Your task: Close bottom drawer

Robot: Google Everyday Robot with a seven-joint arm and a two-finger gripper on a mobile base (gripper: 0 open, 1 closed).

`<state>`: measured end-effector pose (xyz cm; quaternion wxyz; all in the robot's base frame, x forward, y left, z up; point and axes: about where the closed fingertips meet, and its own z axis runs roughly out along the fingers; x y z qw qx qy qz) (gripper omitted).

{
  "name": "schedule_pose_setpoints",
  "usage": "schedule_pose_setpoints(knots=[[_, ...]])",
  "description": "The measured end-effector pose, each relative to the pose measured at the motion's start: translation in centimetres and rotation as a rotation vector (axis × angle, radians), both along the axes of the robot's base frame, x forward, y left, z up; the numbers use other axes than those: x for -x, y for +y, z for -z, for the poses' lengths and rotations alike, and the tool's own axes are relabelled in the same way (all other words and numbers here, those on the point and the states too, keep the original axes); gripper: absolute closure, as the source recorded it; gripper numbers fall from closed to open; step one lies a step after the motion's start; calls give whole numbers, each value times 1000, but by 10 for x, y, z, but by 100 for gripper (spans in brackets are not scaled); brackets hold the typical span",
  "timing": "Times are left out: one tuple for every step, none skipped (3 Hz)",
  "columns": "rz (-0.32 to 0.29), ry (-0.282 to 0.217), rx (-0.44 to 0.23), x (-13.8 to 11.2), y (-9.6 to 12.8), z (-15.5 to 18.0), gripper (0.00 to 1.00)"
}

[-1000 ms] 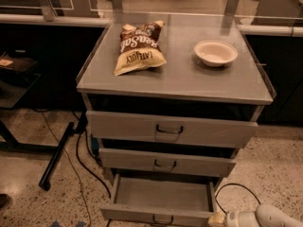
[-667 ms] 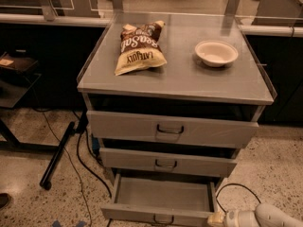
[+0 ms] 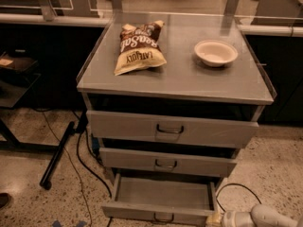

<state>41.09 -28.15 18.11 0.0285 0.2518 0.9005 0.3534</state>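
The bottom drawer (image 3: 156, 211) is the lowest of three grey drawers in the cabinet. It is pulled far out and its tray looks empty. Its small dark loop handle (image 3: 163, 218) sits at the centre of the front panel, at the picture's lower edge. My gripper (image 3: 215, 218) is at the bottom right, low near the floor, on the end of a white arm (image 3: 265, 216). Its yellowish tip is right beside the drawer's front right corner. I cannot tell whether it touches the panel.
The middle drawer (image 3: 165, 163) and top drawer (image 3: 170, 129) stand slightly out. A chip bag (image 3: 138, 46) and a white bowl (image 3: 216, 52) sit on the cabinet top (image 3: 180, 79). Cables (image 3: 85, 169) and a black pole (image 3: 57, 155) lie on the floor at left.
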Motion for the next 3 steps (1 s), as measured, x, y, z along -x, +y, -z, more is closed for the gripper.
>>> schedule_pose_setpoints(knots=[[67,-30,0,-17,-7,3,100],[108,-67,-3,-33,-12,-4,100],[160,-115,-15,-62,-15,-15,100]])
